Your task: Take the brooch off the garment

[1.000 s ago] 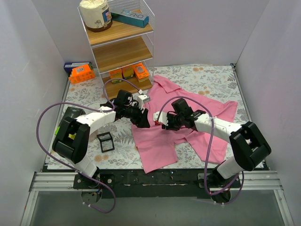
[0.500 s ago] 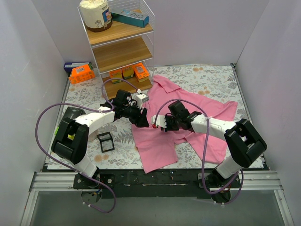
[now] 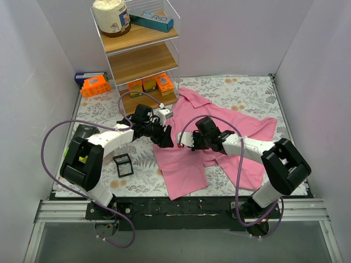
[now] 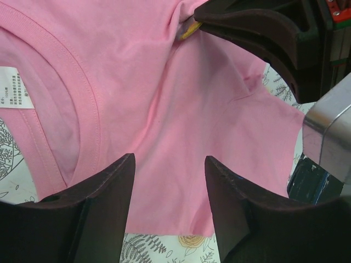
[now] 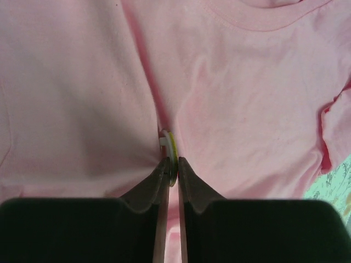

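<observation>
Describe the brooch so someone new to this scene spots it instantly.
Find the pink shirt on the floral cloth, then the right gripper pressed into it. Its tips clamp the brooch, a small disc seen edge-on; its white-and-yellow rim sets it apart from the soft fabric and the rectangular collar label.
</observation>
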`<act>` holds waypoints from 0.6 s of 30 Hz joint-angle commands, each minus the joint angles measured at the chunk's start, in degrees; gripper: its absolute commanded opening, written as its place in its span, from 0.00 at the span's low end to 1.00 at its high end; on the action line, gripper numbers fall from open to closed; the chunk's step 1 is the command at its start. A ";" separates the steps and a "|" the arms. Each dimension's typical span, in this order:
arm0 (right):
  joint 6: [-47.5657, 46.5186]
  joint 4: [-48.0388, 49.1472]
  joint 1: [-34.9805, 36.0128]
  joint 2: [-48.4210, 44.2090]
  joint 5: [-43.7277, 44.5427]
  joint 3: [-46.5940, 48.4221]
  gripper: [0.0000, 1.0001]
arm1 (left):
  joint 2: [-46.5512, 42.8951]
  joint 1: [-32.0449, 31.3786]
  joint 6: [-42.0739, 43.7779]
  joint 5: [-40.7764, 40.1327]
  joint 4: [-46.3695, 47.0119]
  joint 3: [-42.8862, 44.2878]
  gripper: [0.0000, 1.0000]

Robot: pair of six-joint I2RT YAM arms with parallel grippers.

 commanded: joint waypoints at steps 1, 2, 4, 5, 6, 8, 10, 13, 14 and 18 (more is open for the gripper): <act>0.90 2.18 0.12 -0.77 1.87 -0.35 0.16 | -2.47 0.25 -0.20 0.39 1.71 0.00 0.53; 1.08 1.74 0.12 -0.51 1.60 0.00 0.15 | -2.47 0.33 -0.20 0.39 1.80 -0.09 0.53; 1.87 0.77 0.03 -0.15 0.73 0.18 0.14 | -2.47 0.33 -0.20 0.30 1.80 0.00 0.53; 2.22 0.51 0.12 -0.06 0.28 0.27 0.13 | -2.47 0.33 -0.20 0.39 1.80 -0.09 0.53; 2.48 -0.63 0.12 0.11 -0.59 0.62 0.13 | -2.47 0.25 -0.20 0.22 1.88 0.00 0.53; 2.66 -1.25 0.12 0.20 -2.35 0.97 0.13 | -2.56 0.33 -0.12 0.30 1.80 -0.09 0.53; 3.45 -1.78 0.12 0.46 -2.79 1.41 0.12 | -2.64 0.42 -0.11 0.48 1.80 -0.35 0.53; 3.54 -1.52 0.03 0.55 -2.88 1.33 0.01 | -2.82 0.42 0.06 0.74 1.88 -0.53 0.53; 3.54 -1.34 0.03 0.55 -2.80 1.32 0.01 | -2.82 0.42 0.15 1.09 1.97 -0.62 0.53; 5.73 -1.60 -1.37 0.29 -4.19 1.94 0.01 | -2.91 0.51 0.24 2.41 2.50 -0.62 0.53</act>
